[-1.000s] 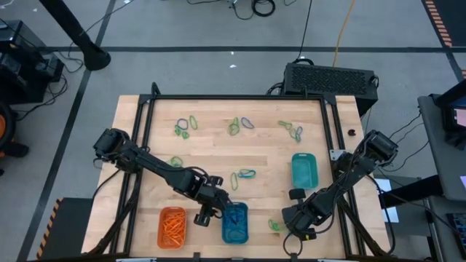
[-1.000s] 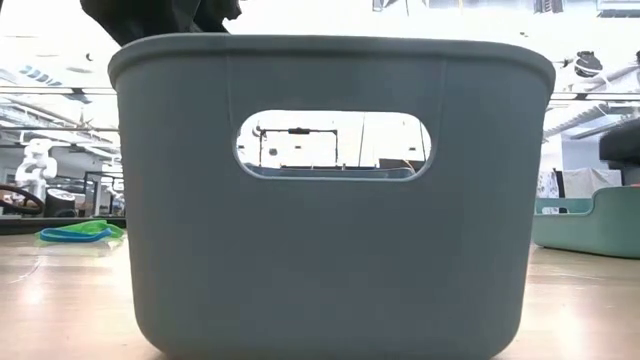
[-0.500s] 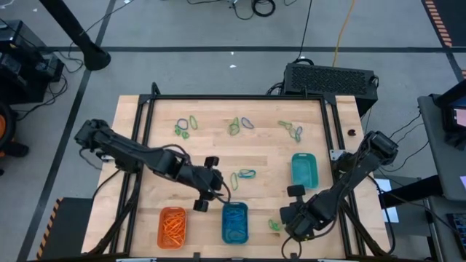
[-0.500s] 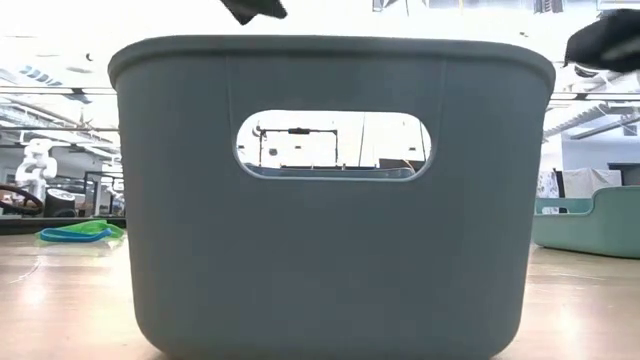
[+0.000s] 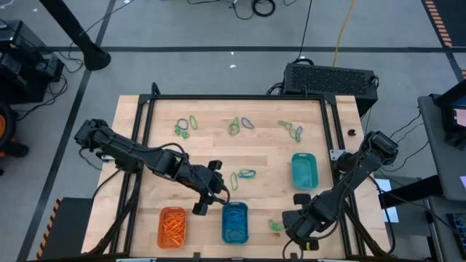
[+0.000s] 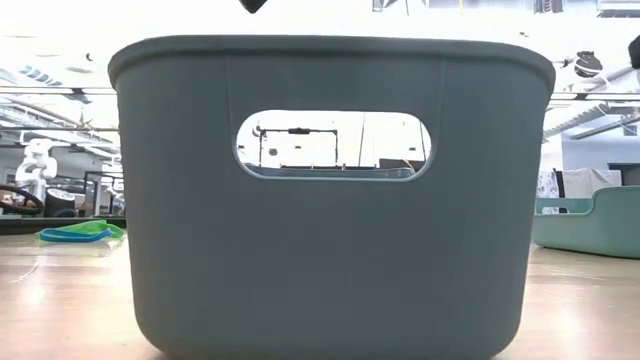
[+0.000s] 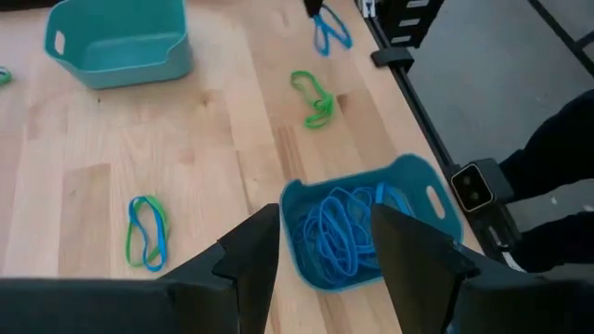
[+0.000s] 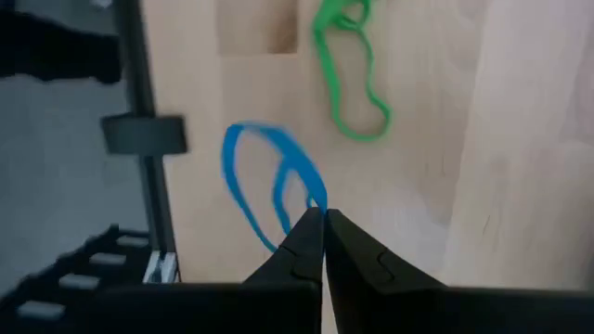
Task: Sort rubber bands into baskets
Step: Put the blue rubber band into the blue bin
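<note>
Right gripper (image 8: 322, 225) lower right of high view, jaws pinched tight on a blue rubber band (image 8: 255, 181), green band (image 8: 351, 70) lying nearby | left gripper (image 7: 320, 250) part open, empty, over blue basket (image 7: 422, 181) at bottom centre | teal basket (image 5: 304, 170) centre right.

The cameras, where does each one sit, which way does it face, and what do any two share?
High view: above, straight down; table, both arms.
Low view: at table height, filled by a basket wall; an arm tip above.
Left wrist: past the open left gripper onto the blue basket.
Right wrist: shut right gripper pinching a blue band.
Shared: the blue basket, high and left wrist.
</note>
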`<move>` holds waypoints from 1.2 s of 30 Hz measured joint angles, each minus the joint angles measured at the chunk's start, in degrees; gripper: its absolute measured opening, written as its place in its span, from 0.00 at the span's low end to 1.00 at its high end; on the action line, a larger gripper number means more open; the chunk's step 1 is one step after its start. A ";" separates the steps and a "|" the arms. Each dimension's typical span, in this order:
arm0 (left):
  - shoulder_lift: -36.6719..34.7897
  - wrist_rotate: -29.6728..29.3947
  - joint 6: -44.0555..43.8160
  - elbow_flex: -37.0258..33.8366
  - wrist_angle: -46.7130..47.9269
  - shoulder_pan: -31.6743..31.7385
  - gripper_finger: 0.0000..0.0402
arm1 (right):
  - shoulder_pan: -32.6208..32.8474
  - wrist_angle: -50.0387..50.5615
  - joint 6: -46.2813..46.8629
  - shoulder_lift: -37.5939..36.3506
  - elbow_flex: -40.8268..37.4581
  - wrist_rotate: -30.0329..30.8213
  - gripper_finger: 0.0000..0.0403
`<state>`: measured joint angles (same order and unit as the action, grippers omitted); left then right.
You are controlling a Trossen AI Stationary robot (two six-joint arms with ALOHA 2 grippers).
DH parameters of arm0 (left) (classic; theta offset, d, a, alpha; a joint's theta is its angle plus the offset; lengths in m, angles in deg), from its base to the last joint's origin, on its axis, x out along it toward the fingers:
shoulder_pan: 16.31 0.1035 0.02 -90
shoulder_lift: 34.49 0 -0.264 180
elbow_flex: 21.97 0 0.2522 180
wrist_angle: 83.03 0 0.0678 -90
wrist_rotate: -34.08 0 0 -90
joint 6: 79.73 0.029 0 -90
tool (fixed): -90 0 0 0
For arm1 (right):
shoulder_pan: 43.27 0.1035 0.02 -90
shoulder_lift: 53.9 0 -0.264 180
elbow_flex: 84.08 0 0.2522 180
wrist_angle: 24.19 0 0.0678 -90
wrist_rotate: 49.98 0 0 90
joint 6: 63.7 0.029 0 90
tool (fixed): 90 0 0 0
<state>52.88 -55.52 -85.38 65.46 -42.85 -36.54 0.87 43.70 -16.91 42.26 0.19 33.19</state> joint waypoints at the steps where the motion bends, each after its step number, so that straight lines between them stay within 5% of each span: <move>1: 0.00 0.00 0.00 0.00 0.00 -0.02 0.44 | 0.19 -0.70 1.72 0.00 -0.62 0.43 0.00; 18: 0.00 2.57 0.11 -0.02 0.15 -0.04 0.44 | 0.72 -12.61 10.98 -0.02 -7.83 2.23 0.29; 36: 0.00 2.78 1.57 -0.02 0.41 -0.04 0.44 | 2.51 -12.45 19.83 0.37 -9.88 4.89 0.41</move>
<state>52.88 -52.74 -83.81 65.44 -42.44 -36.58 3.38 31.24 2.92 42.64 -9.70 38.08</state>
